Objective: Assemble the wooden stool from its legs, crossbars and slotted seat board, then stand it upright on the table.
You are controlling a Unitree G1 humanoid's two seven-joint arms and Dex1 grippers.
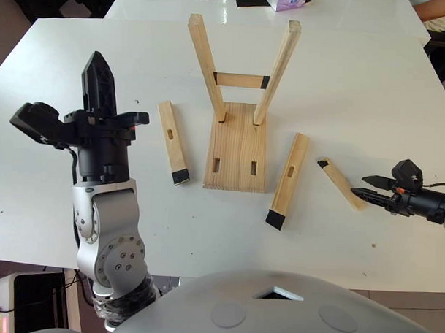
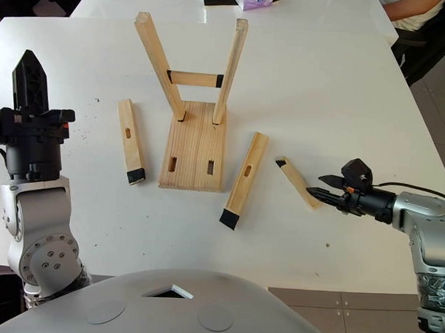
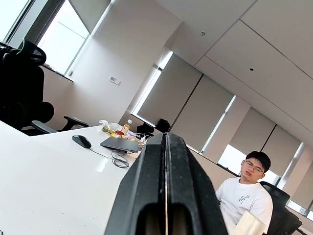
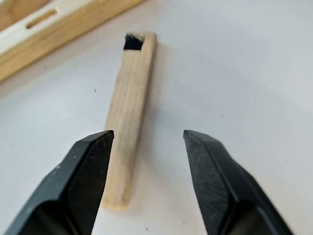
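Note:
The slotted seat board (image 1: 236, 149) lies flat at mid-table. Two legs (image 1: 205, 63) stand in its far slots, and a crossbar (image 1: 239, 81) joins them. One loose leg (image 1: 173, 141) lies to the left of the board and another (image 1: 288, 180) to its right. A short loose crossbar (image 1: 342, 183) lies further right. My right gripper (image 1: 359, 186) is open, low over the table at this crossbar's near end (image 4: 128, 122); its fingers (image 4: 93, 161) straddle that end without touching it. My left gripper (image 1: 101, 78) is raised at the left, pointing up, shut on nothing (image 3: 165, 137).
The white table (image 1: 76, 169) has bare room at the left and along the front edge. A second table behind carries a tissue box (image 1: 287, 1) and a black item (image 1: 251, 2).

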